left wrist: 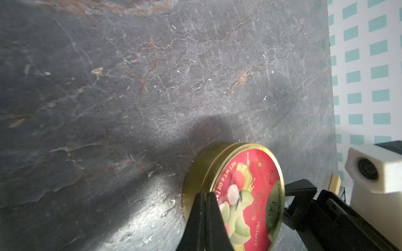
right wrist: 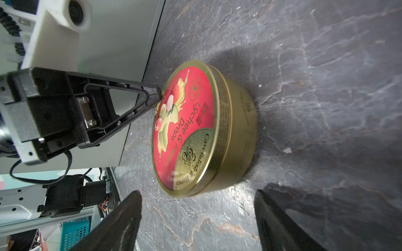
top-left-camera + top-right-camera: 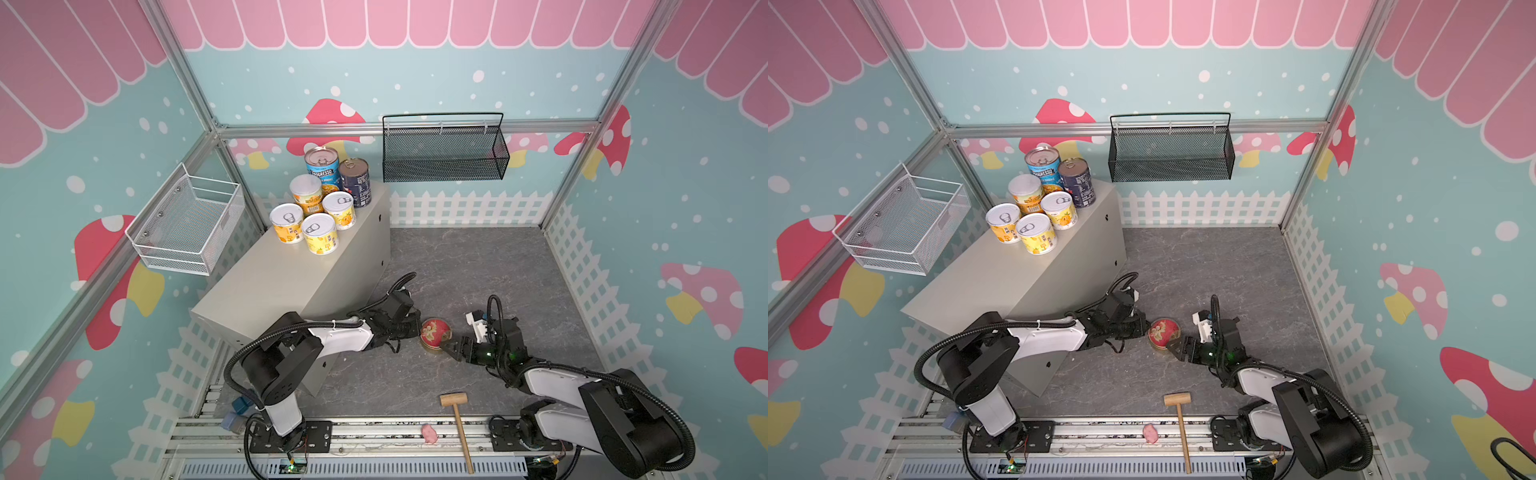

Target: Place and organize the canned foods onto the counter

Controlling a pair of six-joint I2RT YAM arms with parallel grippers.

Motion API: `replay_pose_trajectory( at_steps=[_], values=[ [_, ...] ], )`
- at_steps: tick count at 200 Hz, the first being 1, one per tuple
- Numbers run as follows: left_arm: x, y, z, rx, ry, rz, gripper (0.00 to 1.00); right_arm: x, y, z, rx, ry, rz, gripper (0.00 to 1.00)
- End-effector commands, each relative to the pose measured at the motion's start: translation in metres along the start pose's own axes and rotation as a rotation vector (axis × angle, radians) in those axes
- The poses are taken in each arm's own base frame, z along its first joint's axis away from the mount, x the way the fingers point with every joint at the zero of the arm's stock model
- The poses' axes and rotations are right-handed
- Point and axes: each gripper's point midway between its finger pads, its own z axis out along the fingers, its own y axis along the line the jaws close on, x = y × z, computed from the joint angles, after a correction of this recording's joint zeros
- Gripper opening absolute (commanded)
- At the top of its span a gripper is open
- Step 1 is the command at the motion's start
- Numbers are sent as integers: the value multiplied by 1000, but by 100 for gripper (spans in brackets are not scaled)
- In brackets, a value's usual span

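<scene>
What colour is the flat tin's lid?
The lid is red with fruit pictures; right wrist view shows it best.

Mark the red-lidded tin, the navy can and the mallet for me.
red-lidded tin [image 2: 187,121]: right wrist view, on the red lid.
navy can [image 3: 358,187]: in a top view, on its side wall.
mallet [image 3: 453,400]: in a top view, on the wooden head.

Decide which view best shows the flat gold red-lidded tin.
The right wrist view: the flat gold red-lidded tin is whole, lettering legible. The left wrist view crops it; both top views show it small.
</scene>
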Motion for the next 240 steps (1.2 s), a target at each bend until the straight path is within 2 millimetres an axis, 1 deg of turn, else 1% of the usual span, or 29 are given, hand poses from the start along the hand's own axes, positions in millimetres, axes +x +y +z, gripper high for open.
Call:
replay_pose_trajectory(
  at_steps=[1, 49, 145, 218, 240],
  values=[
    [56, 115, 18, -364, 166, -73, 0, -3, 2, 1, -2, -2, -6, 82],
    [56, 119, 18, -369, 166, -78, 0, -4, 4, 1, -12, -2, -9, 82],
    [56, 122, 17, -372, 167, -82, 0, 1, 11, 6, -67, 14, 2, 82],
    [56, 121, 18, -365, 168, -83, 0, -6, 18, 15, -110, 10, 11, 82],
    [56, 120, 18, -363, 169, -84, 0, -10, 20, 20, -129, 3, 17, 79]
  ],
)
